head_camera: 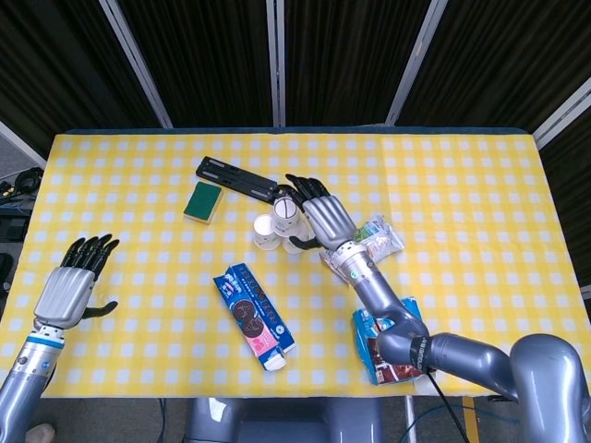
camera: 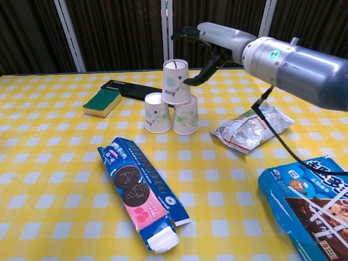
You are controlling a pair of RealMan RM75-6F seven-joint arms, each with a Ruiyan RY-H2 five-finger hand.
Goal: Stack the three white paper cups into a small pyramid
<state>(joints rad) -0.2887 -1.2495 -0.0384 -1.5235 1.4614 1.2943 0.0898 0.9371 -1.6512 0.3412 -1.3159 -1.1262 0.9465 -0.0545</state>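
Note:
Three white paper cups with a green leaf print stand upside down in the middle of the table. The top cup (camera: 176, 81) sits upright across the lower left cup (camera: 157, 113) and the lower right cup (camera: 186, 115). My right hand (camera: 209, 46) hovers just above and to the right of the top cup, fingers spread, touching nothing. In the head view that right hand (head_camera: 321, 217) covers part of the stack, with the top cup (head_camera: 287, 210) showing beside it. My left hand (head_camera: 72, 286) is open at the table's near left, holding nothing.
A green sponge (camera: 102, 102) and a black bar (camera: 133, 88) lie behind the cups on the left. An opened blue-and-pink cookie box (camera: 140, 191) lies in front. A silver snack bag (camera: 251, 128) and a blue cookie packet (camera: 307, 204) lie to the right.

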